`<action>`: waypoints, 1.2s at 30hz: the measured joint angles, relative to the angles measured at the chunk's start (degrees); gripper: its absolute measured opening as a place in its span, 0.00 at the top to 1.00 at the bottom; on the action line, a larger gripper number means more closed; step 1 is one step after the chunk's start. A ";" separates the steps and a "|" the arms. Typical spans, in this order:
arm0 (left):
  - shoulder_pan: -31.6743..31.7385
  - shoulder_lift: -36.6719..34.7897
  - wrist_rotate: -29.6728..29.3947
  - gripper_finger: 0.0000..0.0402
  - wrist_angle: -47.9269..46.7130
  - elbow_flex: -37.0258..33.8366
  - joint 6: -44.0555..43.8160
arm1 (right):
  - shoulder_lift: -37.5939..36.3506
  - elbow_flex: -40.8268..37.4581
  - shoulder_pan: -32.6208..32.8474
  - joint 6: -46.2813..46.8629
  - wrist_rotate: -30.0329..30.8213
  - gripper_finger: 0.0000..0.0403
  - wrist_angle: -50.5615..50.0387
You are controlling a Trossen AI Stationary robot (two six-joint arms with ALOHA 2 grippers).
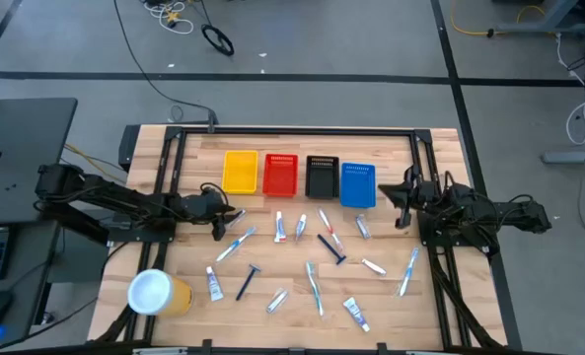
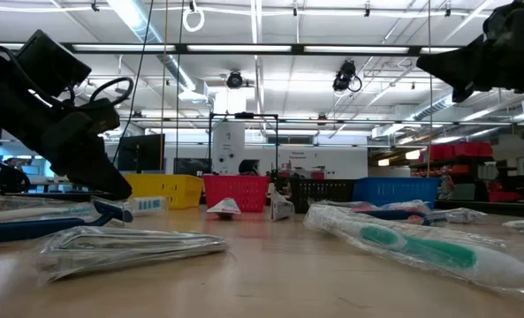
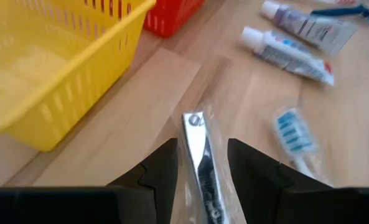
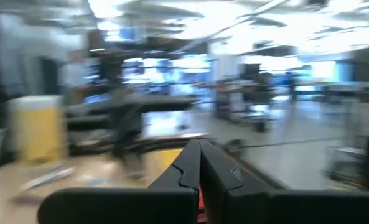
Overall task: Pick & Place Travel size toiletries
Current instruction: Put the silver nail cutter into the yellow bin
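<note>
The toiletries lie scattered over the wooden table: toothbrushes [image 1: 235,245] [image 1: 315,286], small tubes [image 1: 214,286] [image 1: 356,314] and dark blue razors [image 1: 248,281] [image 1: 331,247]. My left gripper [image 1: 223,222] [image 3: 201,146] sits low, just in front of the yellow bin [image 1: 240,172], and is part open around a silvery nail clipper in a clear packet [image 3: 196,143]. My right gripper [image 1: 402,202] [image 4: 200,155] is shut and empty. It is raised to the right of the blue bin [image 1: 357,183]. My left gripper has the clear packet between its two fingers [image 3: 165,168], and the silvery clipper [image 3: 203,177] lies lengthwise in the gap. The fingers slant down and run along the clipper. Its far end [image 3: 192,118] sticks out past the fingertips. Whether it is off the table, I cannot tell.
Four small bins stand in a row at the far side: yellow, red [image 1: 280,174], black [image 1: 322,176] and blue. A yellow cup with a white lid [image 1: 159,293] lies near the near-left corner. A dark frame rail [image 1: 292,131] borders the table.
</note>
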 joint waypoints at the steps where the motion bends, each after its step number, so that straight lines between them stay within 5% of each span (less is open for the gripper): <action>1: 0.00 1.08 -0.05 0.63 0.33 0.00 -0.46 | 0.01 0.00 0.02 -0.91 3.66 0.99 1.09; 6: 0.00 6.75 -0.25 0.64 1.48 0.92 -0.88 | 0.97 0.00 -0.02 -1.95 18.66 0.99 4.32; 12: 0.02 12.37 -0.18 0.66 1.68 4.44 2.92 | 4.65 0.00 -0.14 -2.36 19.22 0.99 7.71; 18: 0.02 16.50 -0.42 0.70 1.94 6.40 5.19 | 10.38 0.00 -2.74 -6.44 13.77 0.96 18.41; 27: 0.04 16.78 -0.02 0.83 4.37 6.34 4.17 | 20.08 0.02 -7.14 -0.69 10.67 0.89 19.85; 36: 0.00 16.84 -0.03 0.77 10.41 9.14 6.78 | 28.35 0.02 -10.14 5.08 2.58 0.89 33.45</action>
